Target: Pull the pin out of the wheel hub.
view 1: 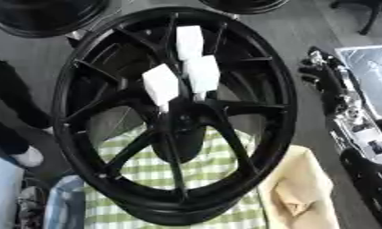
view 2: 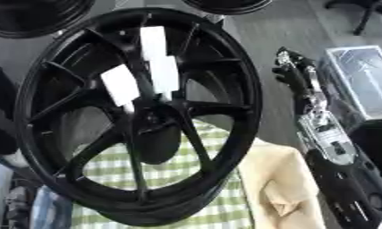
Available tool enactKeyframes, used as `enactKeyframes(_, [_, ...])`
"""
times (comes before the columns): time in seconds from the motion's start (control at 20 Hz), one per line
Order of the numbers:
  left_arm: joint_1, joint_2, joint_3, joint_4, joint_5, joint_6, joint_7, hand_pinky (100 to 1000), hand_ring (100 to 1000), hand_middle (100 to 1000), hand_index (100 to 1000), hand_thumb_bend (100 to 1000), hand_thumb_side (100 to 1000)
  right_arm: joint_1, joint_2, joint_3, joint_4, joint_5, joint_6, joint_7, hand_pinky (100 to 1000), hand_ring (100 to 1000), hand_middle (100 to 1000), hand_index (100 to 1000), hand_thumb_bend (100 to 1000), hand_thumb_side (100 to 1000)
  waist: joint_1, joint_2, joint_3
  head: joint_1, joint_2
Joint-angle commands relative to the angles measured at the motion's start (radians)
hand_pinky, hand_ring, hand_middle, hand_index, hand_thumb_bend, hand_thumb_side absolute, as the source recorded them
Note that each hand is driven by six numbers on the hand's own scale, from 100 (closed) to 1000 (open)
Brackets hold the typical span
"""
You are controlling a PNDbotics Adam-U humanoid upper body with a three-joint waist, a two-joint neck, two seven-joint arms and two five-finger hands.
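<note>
A large black spoked wheel [view 1: 84, 80] stands tilted and fills most of both views. Its hub [view 1: 182, 118] sits a little below the middle. Three white block-shaped pin heads stick out above the hub: one high up [view 1: 189, 41], one below it [view 1: 201, 73] and one further left [view 1: 161, 83]. The lower two narrow to thin stems that run down towards the hub. My right hand [view 2: 294, 74] hangs to the right of the rim, apart from it, open and holding nothing. No left hand shows in either view.
A green-and-white checked cloth [view 1: 201, 179] lies under the wheel, with a beige cloth [view 1: 299, 188] beside it at the lower right. More black wheels [view 1: 45, 18] stand at the back. A grey box [view 1: 370, 71] sits far right. A person's dark legs and white shoe [view 1: 25, 156] are at the left.
</note>
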Motion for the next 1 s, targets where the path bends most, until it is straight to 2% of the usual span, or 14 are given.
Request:
enactKeyframes(0.05, [0.022, -0.022, 0.041, 0.061, -0.007, 0.001, -0.014, 896, 863, 826, 900, 576, 524, -0.008, -0.025, -0.009, -0.022, -0.005, -0.001, -0.001, 789, 718, 662, 801, 143, 593, 0.004, -0.015, -0.004, 0.004, -0.014])
enactKeyframes(0.35, [0.025, -0.056, 0.057, 0.095, 0.007, -0.055, 0.017, 877, 839, 796, 879, 486, 555, -0.010, -0.023, -0.008, -0.022, -0.005, -0.001, 0.001, 790, 718, 663, 802, 141, 594, 0.003, -0.014, -0.006, 0.007, -0.013])
enactKeyframes(0.4, [0.022, -0.059, 0.061, 0.088, 0.015, -0.056, 0.031, 864, 826, 781, 868, 431, 588, -0.010, -0.023, -0.008, -0.022, -0.005, -0.001, 0.001, 790, 718, 662, 802, 140, 595, 0.002, -0.014, -0.006, 0.007, -0.012])
enactKeyframes(0.5, [0.015, -0.067, 0.075, 0.069, 0.036, -0.053, 0.063, 845, 809, 764, 852, 364, 597, -0.010, -0.023, -0.009, -0.022, -0.005, -0.001, 0.001, 790, 718, 663, 802, 139, 595, 0.001, -0.015, -0.006, 0.007, -0.013])
enactKeyframes(0.6, [0.004, -0.082, 0.098, 0.038, 0.066, -0.058, 0.097, 826, 794, 748, 829, 359, 652, -0.008, -0.023, -0.009, -0.022, -0.006, -0.002, 0.001, 790, 718, 663, 802, 137, 595, -0.001, -0.017, -0.006, 0.006, -0.013])
enactKeyframes(0.8, [-0.018, -0.123, 0.141, -0.008, 0.141, -0.060, 0.172, 800, 771, 727, 797, 311, 697, -0.007, -0.021, -0.010, -0.022, -0.007, -0.002, 0.000, 790, 718, 663, 802, 137, 596, -0.003, -0.019, -0.003, 0.008, -0.016])
enactKeyframes(1.0, [-0.039, -0.196, 0.146, -0.042, 0.213, -0.069, 0.244, 790, 763, 718, 785, 275, 747, -0.010, -0.016, -0.007, -0.022, -0.008, -0.001, 0.004, 790, 718, 663, 802, 134, 597, -0.008, -0.019, -0.004, 0.012, -0.021])
